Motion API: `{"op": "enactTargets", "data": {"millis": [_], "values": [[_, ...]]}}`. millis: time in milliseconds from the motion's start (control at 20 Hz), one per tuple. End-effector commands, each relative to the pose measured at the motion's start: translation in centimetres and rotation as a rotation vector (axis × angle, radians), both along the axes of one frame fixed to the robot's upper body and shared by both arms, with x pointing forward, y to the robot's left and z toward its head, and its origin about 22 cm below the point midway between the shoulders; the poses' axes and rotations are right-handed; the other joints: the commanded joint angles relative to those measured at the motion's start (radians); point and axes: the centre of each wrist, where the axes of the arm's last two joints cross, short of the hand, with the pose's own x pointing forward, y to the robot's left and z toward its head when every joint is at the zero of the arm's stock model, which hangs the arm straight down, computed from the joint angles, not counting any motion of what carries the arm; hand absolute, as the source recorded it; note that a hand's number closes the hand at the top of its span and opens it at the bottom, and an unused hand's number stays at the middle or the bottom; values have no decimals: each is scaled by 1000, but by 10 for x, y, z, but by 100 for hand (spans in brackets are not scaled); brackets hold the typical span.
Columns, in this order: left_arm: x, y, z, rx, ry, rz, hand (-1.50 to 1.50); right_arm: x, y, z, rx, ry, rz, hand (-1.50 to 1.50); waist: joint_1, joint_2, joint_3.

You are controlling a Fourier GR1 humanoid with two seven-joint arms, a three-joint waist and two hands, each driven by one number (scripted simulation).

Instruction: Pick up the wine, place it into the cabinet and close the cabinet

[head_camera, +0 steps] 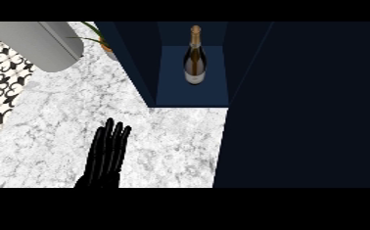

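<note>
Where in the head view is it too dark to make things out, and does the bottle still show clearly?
Head view: the cabinet walls and the wide panel to the right are near black, with no detail; the wine bottle stands out on the lit blue floor inside; the marble counter is bright and even; the left robot hand is solid black.

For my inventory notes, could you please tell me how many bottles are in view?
1: a dark glass wine bottle with a gold foil neck, standing inside the open dark blue cabinet. The cabinet door could hide others.

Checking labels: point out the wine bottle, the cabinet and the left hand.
wine bottle (pixel 194 63), head view, on its body.
cabinet (pixel 194 97), head view, on its floor.
left hand (pixel 107 150), head view, on its straight fingers.
</note>
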Motion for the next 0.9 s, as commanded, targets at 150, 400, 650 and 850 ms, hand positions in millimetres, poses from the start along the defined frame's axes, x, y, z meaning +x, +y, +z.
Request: {"op": "enactTargets", "data": {"millis": [150,400,650,850], "values": [[-1,28,18,3,-6,12,-150,-21,8,8,79,84,173,150,1,0,-1],[-10,63,21,2,-12,34,-150,-33,22,2,132,162,222,150,6,-1,-1],[-5,83,31,1,-45,74,-150,-50,34,6,80,148,350,150,3,-4,-1],[-2,120,39,-7,-39,101,-150,-50,49,6,40,111,414,150,5,-3,-1]]}}
